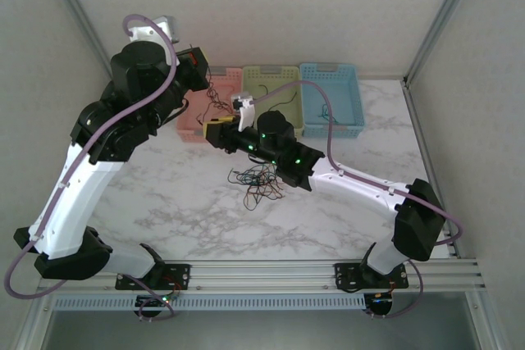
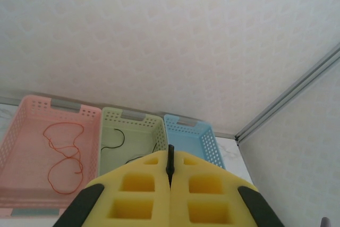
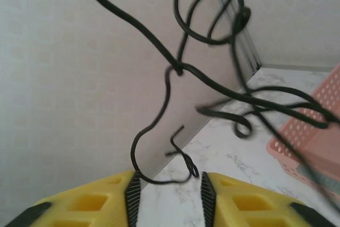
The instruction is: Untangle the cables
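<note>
— Left gripper (image 2: 170,169)?
— Pads pressed together on a black cable (image 2: 170,157) (its tip pokes out above them).
— Right gripper (image 3: 170,187)?
— Jaws spread, with a black strand (image 3: 178,69) looping down between them.
— The rest?
— A tangle of cables (image 1: 257,179) lies on the table (image 1: 164,202), near the pink basket (image 1: 195,120).

On my screen the table (image 1: 189,219) has a smooth, marble-patterned top with a soft sheen. At its far edge, the pink basket (image 2: 21,131), green basket (image 2: 133,126) and blue basket (image 2: 191,136) look like matt, perforated moulded plastic. The left pincer (image 2: 170,160) and right pincer (image 3: 170,184) have matt yellow, foam-like fingers. The right one's pads (image 3: 133,200) are black, ribbed and rubbery. The cables (image 3: 170,57) look plastic-sheathed and faintly glossy. The near rail (image 1: 271,272) is bare brushed metal. The walls (image 2: 159,35) have a matt embossed pattern.
</note>
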